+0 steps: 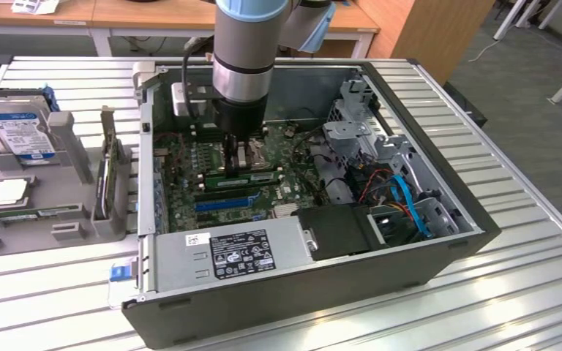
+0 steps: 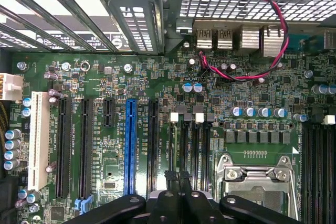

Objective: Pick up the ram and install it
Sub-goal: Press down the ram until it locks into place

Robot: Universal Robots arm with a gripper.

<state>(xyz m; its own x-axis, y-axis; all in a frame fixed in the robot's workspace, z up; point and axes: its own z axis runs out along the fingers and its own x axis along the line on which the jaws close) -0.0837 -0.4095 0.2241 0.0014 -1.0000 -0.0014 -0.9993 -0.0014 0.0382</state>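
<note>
Gripper [image 1: 243,162] is down inside the open PC case [image 1: 456,241], over the motherboard [image 1: 188,164]. We see its fingers [image 2: 169,179] closed together, no gap between them. In the wrist view they sit over the dark memory slots [image 2: 188,145], between the blue slot [image 2: 130,145] and the CPU socket [image 2: 257,174].

The ram [image 1: 244,178] lies flat-on to the exterior view as a green stick with a white label, parallel to the blue slot [image 1: 227,204] and just beside it. The fingertips end right at its upper edge. We can't tell if they touch it or pinch it, nor whether it is fully seated.

Outside the case, on the exterior view's left, a grey holder [image 1: 61,219] carries a hard drive [image 1: 17,131].
</note>
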